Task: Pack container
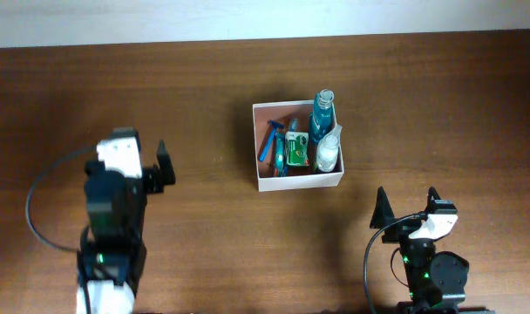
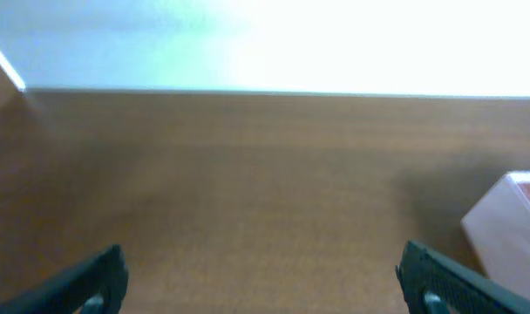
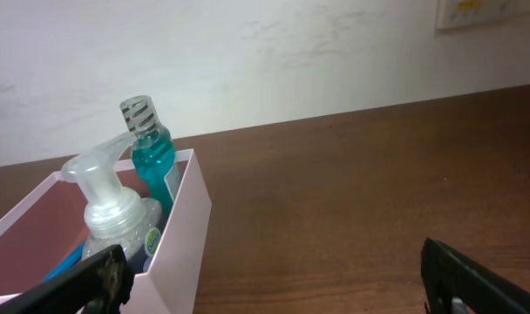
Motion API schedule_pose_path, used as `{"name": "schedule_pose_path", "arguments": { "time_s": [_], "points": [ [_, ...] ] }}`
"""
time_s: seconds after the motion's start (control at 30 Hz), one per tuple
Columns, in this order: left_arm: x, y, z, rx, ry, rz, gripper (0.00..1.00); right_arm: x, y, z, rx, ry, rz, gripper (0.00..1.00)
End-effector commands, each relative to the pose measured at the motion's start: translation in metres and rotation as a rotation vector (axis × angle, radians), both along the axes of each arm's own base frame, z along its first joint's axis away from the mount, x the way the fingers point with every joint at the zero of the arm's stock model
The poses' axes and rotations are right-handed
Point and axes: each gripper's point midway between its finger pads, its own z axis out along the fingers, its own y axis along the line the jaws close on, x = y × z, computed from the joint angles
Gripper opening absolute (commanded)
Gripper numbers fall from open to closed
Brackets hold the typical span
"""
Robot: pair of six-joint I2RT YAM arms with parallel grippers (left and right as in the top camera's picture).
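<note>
Both my pincers stand with jaws wide apart, holding nothing: my left gripper [image 1: 163, 164] sits well to the left of the container [image 1: 298, 181], and my right gripper [image 1: 407, 197] is near its front right corner. The container rests just right of the middle of the table [image 1: 204, 87], with a blue bottle [image 1: 322, 113], pump bottle [image 1: 329, 150], razor [image 1: 269, 139] and green packet [image 1: 296, 146] inside. I see nothing loose outside, so I judge the packing done. Any move should go high and slow past the thin walls and the bottles rising above the rim. Bare wood lies all around, widest on my left.
</note>
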Motion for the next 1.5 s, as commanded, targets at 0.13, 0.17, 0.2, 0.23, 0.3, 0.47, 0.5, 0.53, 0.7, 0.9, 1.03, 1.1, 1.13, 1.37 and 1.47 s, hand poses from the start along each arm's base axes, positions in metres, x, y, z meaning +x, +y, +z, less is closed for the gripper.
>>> {"name": "schedule_pose_path", "arguments": {
  "time_s": [0.13, 0.17, 0.2, 0.23, 0.3, 0.47, 0.5, 0.53, 0.7, 0.9, 1.03, 1.1, 1.13, 1.37, 1.47],
  "points": [
    [-0.042, -0.010, -0.017, -0.018, -0.158, -0.062, 0.99, 0.000, 0.001, -0.001, 0.008, -0.003, 0.005, 0.98],
    [-0.046, -0.011, -0.018, -0.019, -0.176, -0.068, 0.99, 0.000, 0.001, -0.001, 0.008, -0.003, 0.006, 0.98],
    [-0.051, -0.012, -0.021, -0.018, -0.195, -0.074, 0.99, 0.000, 0.001, -0.001, 0.008, -0.003, 0.006, 0.98],
    [-0.054, -0.013, -0.023, -0.017, -0.211, -0.077, 0.99, 0.000, 0.001, -0.001, 0.008, -0.003, 0.006, 0.98],
    [-0.060, -0.013, -0.026, -0.016, -0.239, -0.077, 0.99, 0.000, 0.001, -0.001, 0.008, -0.003, 0.005, 0.98],
    [-0.068, -0.013, -0.033, -0.015, -0.275, -0.077, 0.99, 0.000, 0.001, -0.001, 0.008, -0.003, 0.006, 0.98],
    [-0.069, -0.013, -0.035, -0.015, -0.278, -0.077, 1.00, 0.000, 0.001, -0.001, 0.008, -0.003, 0.005, 0.98],
    [-0.070, -0.013, -0.036, -0.015, -0.279, -0.077, 0.99, 0.000, 0.001, -0.001, 0.008, -0.003, 0.006, 0.98],
    [-0.073, -0.013, -0.045, -0.011, -0.274, -0.081, 0.99, 0.000, 0.001, -0.001, 0.008, -0.003, 0.006, 0.98],
    [-0.078, -0.023, -0.048, 0.071, -0.262, -0.155, 0.99, 0.000, 0.001, -0.001, 0.008, -0.003, 0.006, 0.98],
    [-0.080, -0.023, -0.051, 0.071, -0.253, -0.158, 0.99, 0.000, 0.001, -0.001, 0.008, -0.003, 0.006, 0.99],
    [-0.082, -0.023, -0.055, 0.069, -0.236, -0.158, 0.99, 0.000, 0.001, -0.001, 0.008, -0.003, 0.005, 0.98],
    [-0.083, -0.023, -0.059, 0.068, -0.221, -0.156, 1.00, 0.000, 0.001, -0.001, 0.008, -0.003, 0.006, 0.98],
    [-0.088, -0.016, -0.061, 0.065, -0.215, -0.142, 0.99, 0.000, 0.001, -0.001, 0.008, -0.003, 0.006, 0.99],
    [-0.089, -0.012, -0.056, 0.070, -0.237, -0.125, 0.99, 0.000, 0.001, -0.001, 0.008, -0.003, 0.006, 0.98]
  ]
}}
